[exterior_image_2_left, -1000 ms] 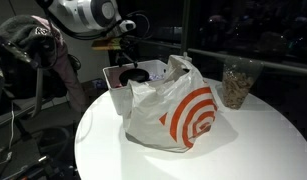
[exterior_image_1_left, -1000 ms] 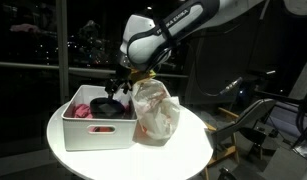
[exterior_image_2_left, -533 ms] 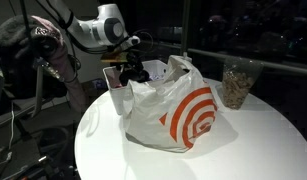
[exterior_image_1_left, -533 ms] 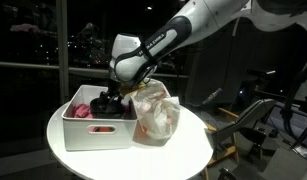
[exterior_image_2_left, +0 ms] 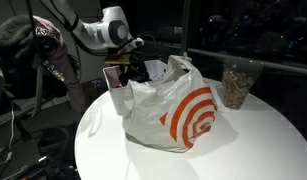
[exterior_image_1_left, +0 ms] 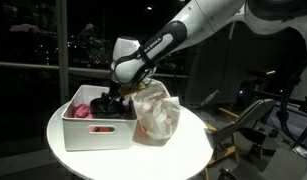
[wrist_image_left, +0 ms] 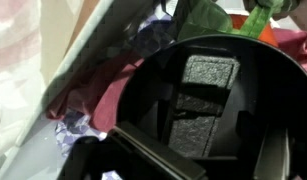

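A white bin stands on a round white table and holds pink and red cloth and a black round object. My gripper is lowered into the bin right over that black object, also seen from the other side as the gripper dips behind the bin. In the wrist view the black round object fills much of the frame, with a grey rough block inside it. The jaws stand open; nothing is gripped. Whether the fingers touch the object is hidden.
A white plastic bag with a red ring logo leans against the bin. A jar of brownish pieces stands at the table's far side. Crumpled bag plastic and a green item lie by the bin's contents. Chairs stand nearby.
Over the last second the arm swung down and lowered the gripper from above the bin into it, onto the black object. In the last half second it barely moved.
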Robot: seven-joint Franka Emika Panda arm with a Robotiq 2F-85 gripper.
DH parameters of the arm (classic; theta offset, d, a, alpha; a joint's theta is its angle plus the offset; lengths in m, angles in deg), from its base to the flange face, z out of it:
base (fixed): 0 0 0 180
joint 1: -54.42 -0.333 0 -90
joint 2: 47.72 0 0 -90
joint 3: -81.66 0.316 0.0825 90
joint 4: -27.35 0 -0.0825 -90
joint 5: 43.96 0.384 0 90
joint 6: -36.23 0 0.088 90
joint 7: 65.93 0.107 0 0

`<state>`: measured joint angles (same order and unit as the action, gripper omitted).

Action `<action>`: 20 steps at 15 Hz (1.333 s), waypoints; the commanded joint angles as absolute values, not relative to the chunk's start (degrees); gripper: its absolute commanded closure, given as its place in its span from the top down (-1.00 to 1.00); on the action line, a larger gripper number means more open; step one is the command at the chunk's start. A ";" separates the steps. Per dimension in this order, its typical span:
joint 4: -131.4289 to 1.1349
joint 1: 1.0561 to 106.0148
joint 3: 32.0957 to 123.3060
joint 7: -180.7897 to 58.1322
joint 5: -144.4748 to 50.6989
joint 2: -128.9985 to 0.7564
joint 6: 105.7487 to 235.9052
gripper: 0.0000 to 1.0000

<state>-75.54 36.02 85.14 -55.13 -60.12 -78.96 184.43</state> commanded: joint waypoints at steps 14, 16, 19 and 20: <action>-75.76 30.85 82.84 -55.64 -66.73 -80.85 183.67 -0.33; -77.24 30.48 81.69 -54.18 -67.76 -77.97 183.57 -0.33; -79.44 32.42 80.98 -53.85 -67.45 -72.97 182.71 -0.33; -80.87 33.80 81.22 -53.97 -66.23 -70.64 182.68 -0.33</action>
